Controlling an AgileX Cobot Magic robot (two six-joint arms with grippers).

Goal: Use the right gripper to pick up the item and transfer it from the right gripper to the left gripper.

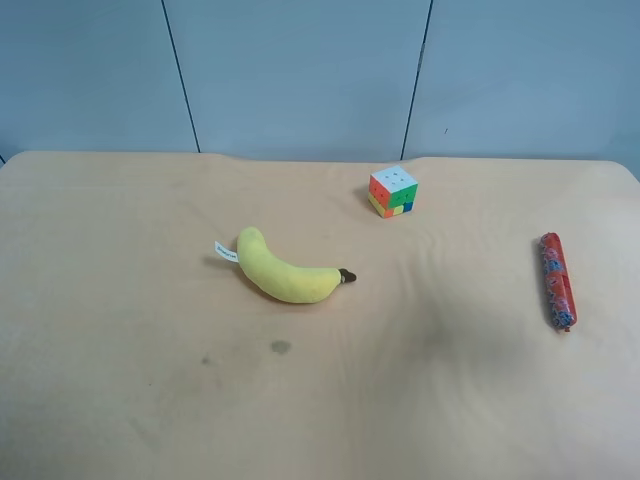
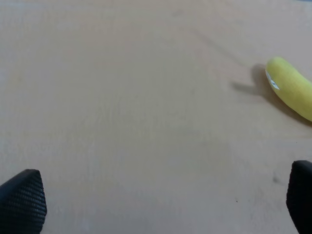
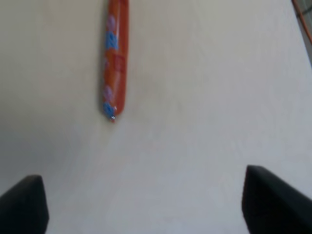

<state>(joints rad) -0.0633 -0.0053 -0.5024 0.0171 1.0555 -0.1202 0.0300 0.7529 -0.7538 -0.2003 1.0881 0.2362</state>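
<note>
**Right pincer** [image 3: 146, 207]: two black fingertips [image 3: 22, 204] stood wide apart, with only bare surface between them and nothing gripped.

**Item:** a slim red sausage-shaped stick [image 3: 116, 58] in a shiny wrapper with small blue-white prints. It lay flat on the pale beige surface [image 3: 219, 97], out beyond the right pincer's fingertips and touching neither. One crimped end was turned toward the pincer.

**Left pincer** [image 2: 161, 202]: black, weave-textured fingertips [image 2: 22, 202] were likewise spread wide and held nothing. A yellow plush banana [image 2: 292, 87] with a small white tag lay ahead of it and off to one side.

**Seen from the high camera:**
- Neither arm was in the picture.
- The red stick [image 1: 557, 281] lay near the view's right edge, lengthwise front to back.
- It was well apart from the banana [image 1: 285, 272], which sat mid-surface with its dark tip toward the stick.
- A multicoloured puzzle cube [image 1: 393, 191] stood farther back, between the two.
- Two faint dark smudges [image 1: 280, 347] marked the surface [image 1: 120, 400] in front of the banana.
- A grey-blue panelled wall [image 1: 300, 70] rose behind.
</note>
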